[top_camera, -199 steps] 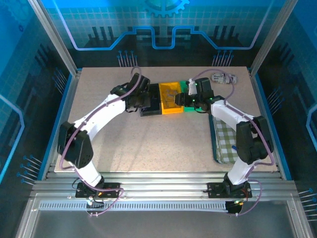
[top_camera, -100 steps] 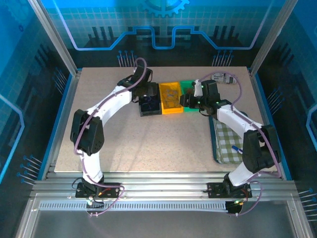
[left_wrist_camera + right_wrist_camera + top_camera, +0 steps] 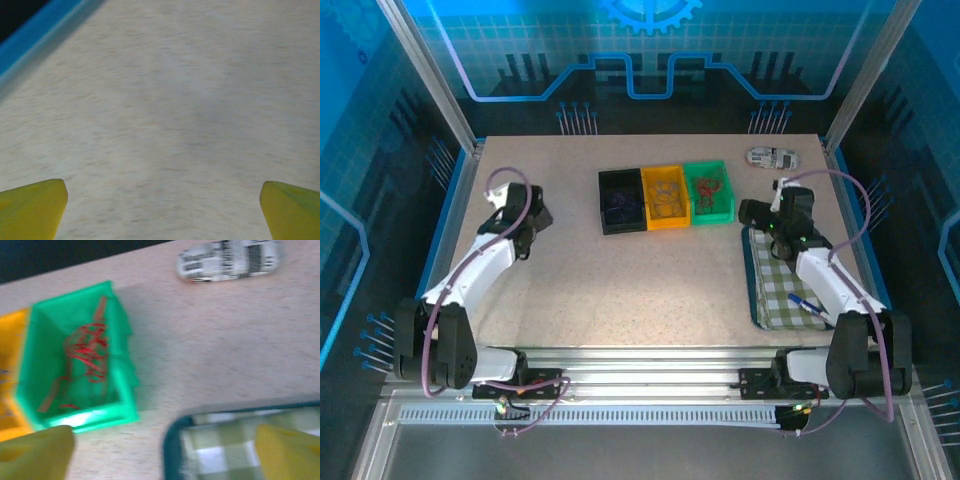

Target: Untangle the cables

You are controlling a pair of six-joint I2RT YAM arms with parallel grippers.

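Note:
The cables lie split between three bins at the back middle. Red strands (image 3: 710,186) (image 3: 85,352) sit in the green bin (image 3: 724,205) (image 3: 120,390), thin dark strands (image 3: 666,196) in the yellow bin (image 3: 647,200), and faint bluish strands (image 3: 619,203) in the black bin (image 3: 606,205). My left gripper (image 3: 528,212) (image 3: 162,210) hangs over bare table at the left, open, its yellow fingertips (image 3: 32,207) far apart. My right gripper (image 3: 750,212) (image 3: 165,450) is right of the green bin, open, with nothing between its fingers (image 3: 290,450).
A dark tray with a green checked cloth (image 3: 775,280) (image 3: 240,440) lies by the right edge, with a blue pen (image 3: 805,303) on it. A black-and-white patterned object (image 3: 772,157) (image 3: 227,260) lies at the back right. A blue rail (image 3: 35,40) bounds the table's left side.
Both arms have pulled back from the bins, the left one far to the left and the right one to the right. Both grippers have opened and the wires stay in the bins.

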